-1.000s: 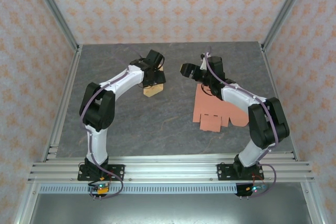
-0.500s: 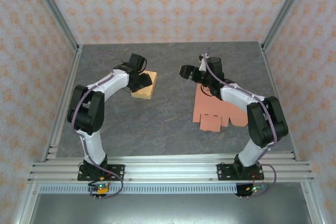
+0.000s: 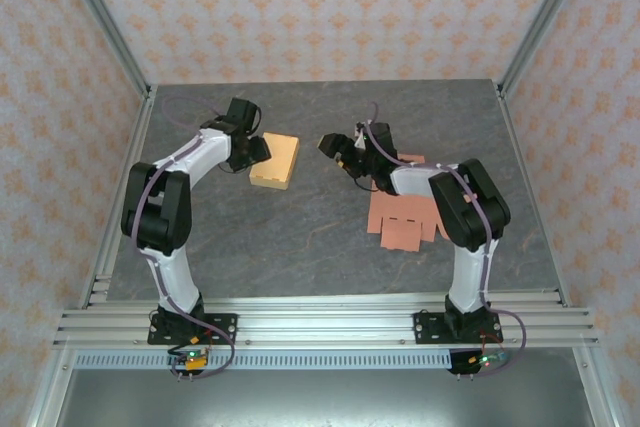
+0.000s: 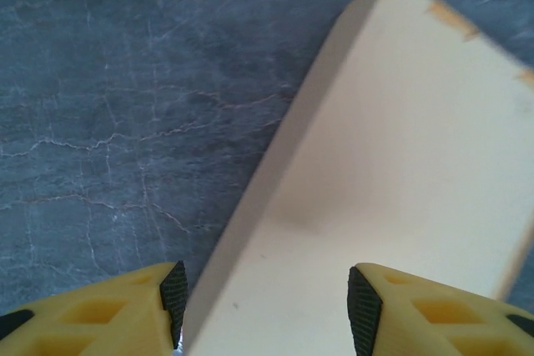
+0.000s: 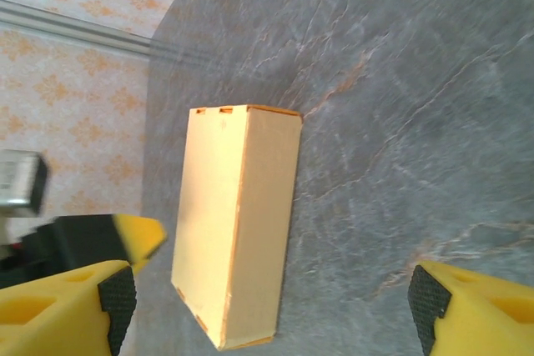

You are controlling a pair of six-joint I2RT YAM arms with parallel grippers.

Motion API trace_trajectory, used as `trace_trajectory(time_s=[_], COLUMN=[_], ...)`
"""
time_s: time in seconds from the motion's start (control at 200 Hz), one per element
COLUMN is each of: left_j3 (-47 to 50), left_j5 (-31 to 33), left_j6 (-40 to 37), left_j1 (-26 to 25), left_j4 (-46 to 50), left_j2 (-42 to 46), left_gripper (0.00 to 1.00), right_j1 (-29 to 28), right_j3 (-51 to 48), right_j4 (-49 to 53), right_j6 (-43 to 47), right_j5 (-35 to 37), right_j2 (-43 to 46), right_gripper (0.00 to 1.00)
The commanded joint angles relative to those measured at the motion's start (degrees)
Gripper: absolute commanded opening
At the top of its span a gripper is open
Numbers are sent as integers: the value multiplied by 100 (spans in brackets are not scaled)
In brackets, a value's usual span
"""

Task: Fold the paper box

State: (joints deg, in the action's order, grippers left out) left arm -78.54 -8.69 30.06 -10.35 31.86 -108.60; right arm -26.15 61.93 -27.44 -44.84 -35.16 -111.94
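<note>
A folded tan paper box point(image 3: 276, 161) lies flat on the grey table, left of centre. My left gripper point(image 3: 257, 150) is at the box's left edge. In the left wrist view its fingers stand open point(image 4: 269, 302) over the cream top of the box point(image 4: 392, 181), gripping nothing. My right gripper point(image 3: 333, 147) hovers open a little to the right of the box. The right wrist view has the box point(image 5: 238, 223) lying ahead between its wide-spread fingertips point(image 5: 271, 306). A flat pink-orange paper cutout point(image 3: 405, 219) lies unfolded on the table under the right arm.
The grey stone-patterned table point(image 3: 300, 237) is fenced by aluminium rails point(image 3: 120, 197) at both sides and at the near edge. Patterned walls stand behind. A yellow finger point(image 5: 138, 235) of the left gripper pokes in beside the box in the right wrist view.
The left arm swung left, carrying the tan box, which now lies flat on the table. The right gripper moved left, toward the box.
</note>
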Motion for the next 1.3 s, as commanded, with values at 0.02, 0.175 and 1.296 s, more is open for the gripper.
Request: trace_trajectory(time_s=[0.02, 0.175, 1.296], left_j3=[217, 645, 2643], left_j5=[68, -566, -3277], left_j6=[-211, -215, 597], left_j1=[44, 374, 1571], left_j4=[-34, -574, -3954], left_j2=[-47, -223, -118], left_gripper=[52, 32, 18], right_j1=[-4, -3, -885], right_j3=[293, 320, 1879], right_j4=[-589, -624, -900], right_j6=[-451, -573, -1607], right_j5=[-86, -112, -141], right_j2=[-12, -42, -1669], right_gripper=[86, 86, 87])
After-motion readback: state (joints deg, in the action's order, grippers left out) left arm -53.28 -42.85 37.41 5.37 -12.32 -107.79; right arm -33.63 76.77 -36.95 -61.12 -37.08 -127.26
